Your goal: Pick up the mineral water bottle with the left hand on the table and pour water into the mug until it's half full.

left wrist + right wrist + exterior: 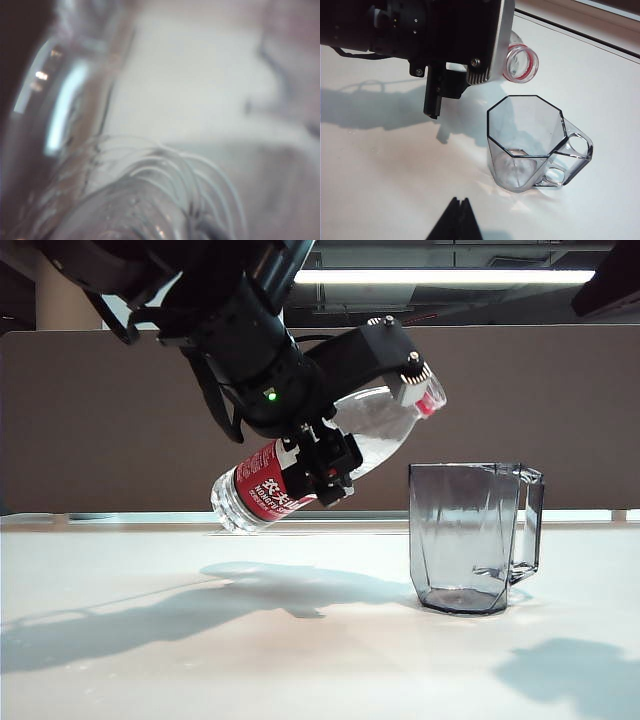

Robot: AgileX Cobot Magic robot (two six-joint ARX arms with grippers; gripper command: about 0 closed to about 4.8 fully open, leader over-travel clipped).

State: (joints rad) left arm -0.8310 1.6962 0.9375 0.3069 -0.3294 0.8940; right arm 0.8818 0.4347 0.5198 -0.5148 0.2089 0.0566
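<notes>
One mineral water bottle (300, 475), red label with white Chinese characters; the Latin lettering below is partly covered, not fully legible. Bottle tilted, uncapped mouth raised toward one mug (470, 538), which stands upright on the table (150, 660). Left hand (325, 465) clamped around the bottle's middle, holding it clear of the tabletop. Left wrist view blurred: only clear ribbed plastic (150, 200). Right gripper (455, 222): dark tips at frame edge only, cut off; jaws shut, empty.
</notes>
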